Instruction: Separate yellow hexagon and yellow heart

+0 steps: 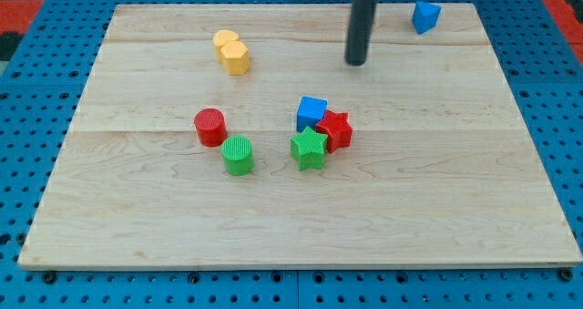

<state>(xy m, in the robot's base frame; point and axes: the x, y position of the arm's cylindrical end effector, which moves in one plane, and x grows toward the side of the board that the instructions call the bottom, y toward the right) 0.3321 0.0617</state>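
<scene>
No claw, just my tip [355, 63], right of touching yellow blocks [231, 52].

The yellow hexagon [236, 58] and the yellow heart [224, 42] are lying flat and touching each other on the desk [137, 218] near the view's top left. The heart is sitting toward the view's top-left of the hexagon; both are showing smooth sides.

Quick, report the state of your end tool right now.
No pincer: my tip is a bare rod, holding nothing, touching no block, standing to the view's right of the two touching yellow blocks.
</scene>
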